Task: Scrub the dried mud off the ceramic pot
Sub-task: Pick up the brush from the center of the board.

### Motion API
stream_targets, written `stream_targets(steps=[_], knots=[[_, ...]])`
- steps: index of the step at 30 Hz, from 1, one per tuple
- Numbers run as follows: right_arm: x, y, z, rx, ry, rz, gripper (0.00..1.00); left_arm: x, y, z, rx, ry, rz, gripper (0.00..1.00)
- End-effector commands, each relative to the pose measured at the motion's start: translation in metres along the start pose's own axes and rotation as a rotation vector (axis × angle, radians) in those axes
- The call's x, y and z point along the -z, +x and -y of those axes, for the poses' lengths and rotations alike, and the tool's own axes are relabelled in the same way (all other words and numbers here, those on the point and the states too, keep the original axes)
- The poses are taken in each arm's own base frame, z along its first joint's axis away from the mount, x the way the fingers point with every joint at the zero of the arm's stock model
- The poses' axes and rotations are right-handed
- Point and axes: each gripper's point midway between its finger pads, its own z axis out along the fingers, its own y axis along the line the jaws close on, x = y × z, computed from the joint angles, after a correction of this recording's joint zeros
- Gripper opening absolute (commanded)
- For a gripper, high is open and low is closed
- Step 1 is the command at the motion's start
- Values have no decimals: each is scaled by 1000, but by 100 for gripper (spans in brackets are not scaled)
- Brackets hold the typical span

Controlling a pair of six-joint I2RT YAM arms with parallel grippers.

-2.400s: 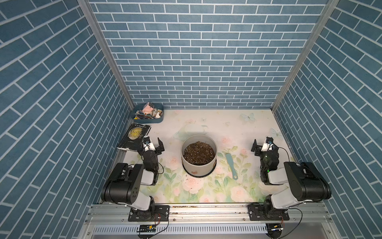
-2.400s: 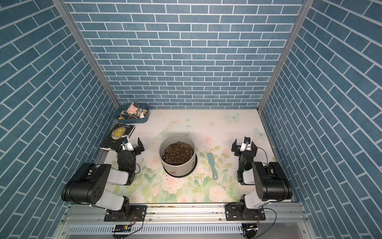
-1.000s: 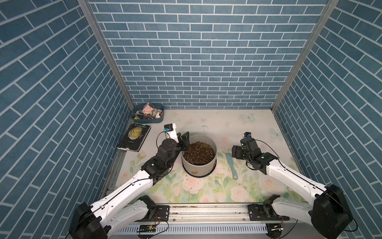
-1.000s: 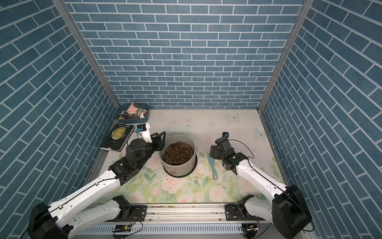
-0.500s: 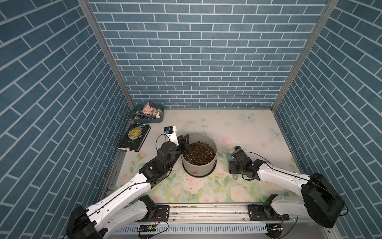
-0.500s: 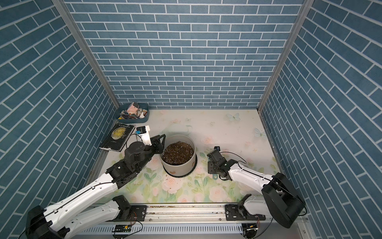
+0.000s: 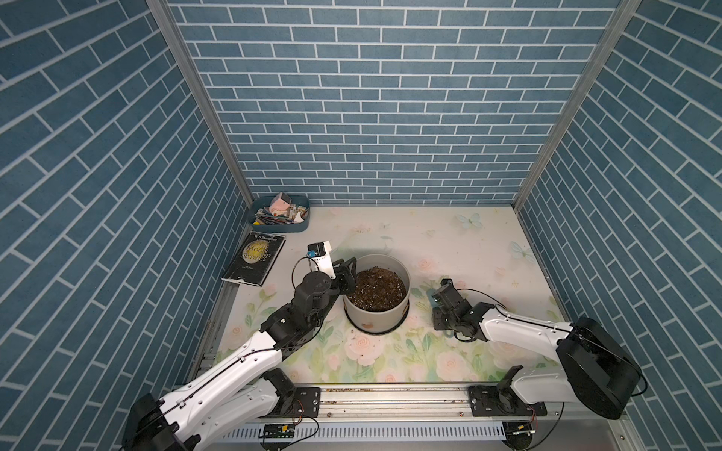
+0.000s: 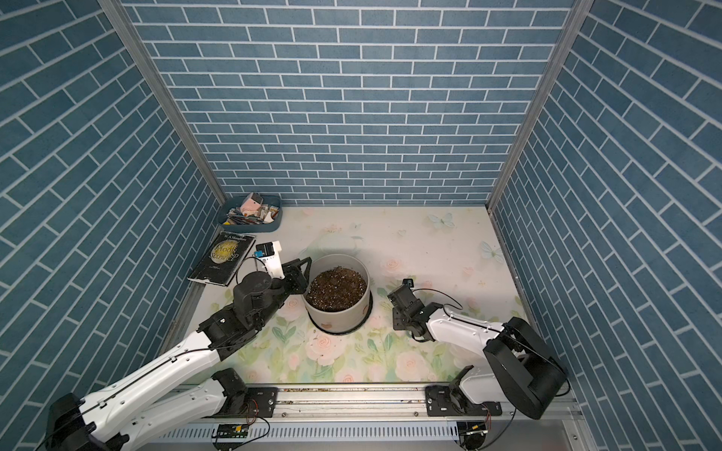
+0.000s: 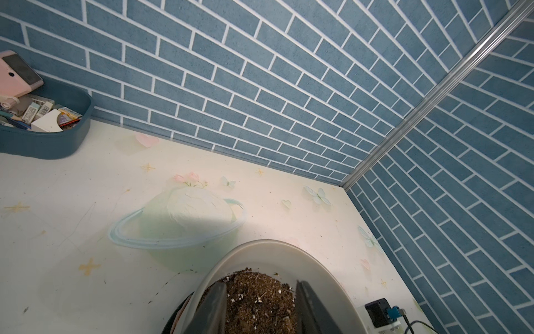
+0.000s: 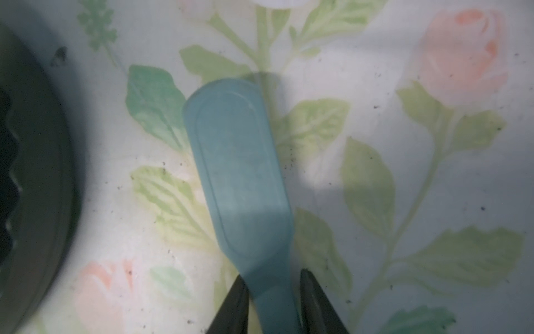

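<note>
A wide grey ceramic pot full of dark soil stands on the floral table, the landmark here. The left gripper sits at the pot's rim on the book side, jaws part-spread, both tips over the pot's opening, seemingly to steady it. A reddish patch of dried mud marks the wall facing the robot. On the pot's opposite side, the right gripper straddles a teal brush handle lying on the table, jaws narrowed beside it; whether they pinch it, I cannot tell.
</note>
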Motion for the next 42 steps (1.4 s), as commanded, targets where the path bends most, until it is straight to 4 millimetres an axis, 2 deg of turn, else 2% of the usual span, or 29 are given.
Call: stream_targets(steps=[1, 3, 6, 8, 10, 12, 16, 19, 21, 24, 29, 32, 38, 42], knots=[[-3, 24, 13, -15, 41, -73, 26, -1, 6, 3, 2, 24, -11, 46], [2, 20, 11, -14, 34, -62, 19, -1, 5, 6, 5, 36, -12, 47], [11, 8, 7, -3, 23, -34, 2, -3, 5, 13, 15, 67, -22, 51], [22, -7, -2, 8, -10, 5, 0, -4, 5, 22, 19, 106, -32, 55], [44, -33, -17, 14, -74, 76, 0, -3, 3, 32, 22, 152, -41, 60], [83, -72, -42, 21, -195, 187, 0, 0, -3, 45, 30, 216, -40, 69], [165, -128, -102, 70, -524, 371, 0, 16, -21, 78, 64, 394, -8, 86], [223, -144, -145, 140, -828, 452, 0, 32, -31, 101, 101, 561, 11, 99], [252, -149, -161, 166, -975, 482, 0, 41, -35, 111, 136, 661, 17, 100], [282, -150, -178, 213, -1137, 499, 0, 52, -44, 122, 171, 773, 31, 100], [303, -142, -189, 262, -1264, 470, 0, 65, -58, 125, 187, 853, 78, 100], [314, -137, -190, 275, -1311, 466, 0, 62, -54, 127, 177, 877, 62, 100], [320, -131, -191, 286, -1351, 443, 0, 57, -49, 134, 196, 948, 31, 100], [318, -128, -194, 287, -1370, 414, 0, 58, -50, 144, 198, 1016, 15, 100]])
